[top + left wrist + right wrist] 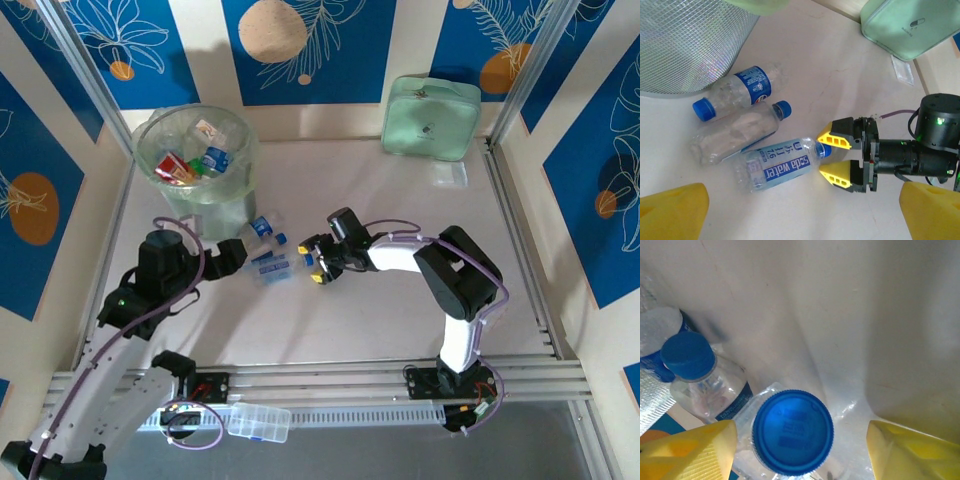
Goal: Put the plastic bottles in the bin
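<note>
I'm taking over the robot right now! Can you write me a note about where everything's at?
Left end effector: open, empty.
Right end effector: open, straddling the soda water bottle's blue cap, not gripping yet.
Done: several bottles lie in the bin.
Left to do: three bottles on the table beside the bin.

The bin (685, 45) runs off the top and left edges of the left wrist view — the green pouch (905, 27) off its top. From the right wrist, one bottle (792, 431) faces cap-first, its body hidden behind the blue cap. From above, bottles (195, 160) inside the bin overlap — too small to count.
</note>
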Controlling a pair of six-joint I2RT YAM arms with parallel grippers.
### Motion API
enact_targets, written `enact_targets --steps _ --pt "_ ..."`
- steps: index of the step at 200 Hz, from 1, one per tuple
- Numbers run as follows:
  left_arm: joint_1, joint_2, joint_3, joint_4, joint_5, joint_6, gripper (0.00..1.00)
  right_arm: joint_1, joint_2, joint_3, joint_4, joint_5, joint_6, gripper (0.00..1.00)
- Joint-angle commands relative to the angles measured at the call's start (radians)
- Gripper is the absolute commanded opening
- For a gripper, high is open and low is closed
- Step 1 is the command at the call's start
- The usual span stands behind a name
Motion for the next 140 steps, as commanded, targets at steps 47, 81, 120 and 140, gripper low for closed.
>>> enact_targets --steps 47,81,120,140 --pt "-0.005 -0.030 -0.050 -0.045 -0.028 0.002 0.94 0.015 0.046 0.065 0.005 0.027 0.030 0.57" --pt "-0.004 0.014 -0.062 -0.035 0.028 -0.029 0.95 0.013 0.049 0.065 0.005 0.024 0.027 0.48" --pt "-0.004 0.041 -0.064 -0.015 0.077 -0.030 0.97 0.012 0.044 0.047 0.018 0.015 0.019 0.35" --pt "-0.004 0.071 -0.065 -0.006 0.125 -0.039 0.97 0.012 0.029 0.034 0.020 0.023 0.008 0.29"
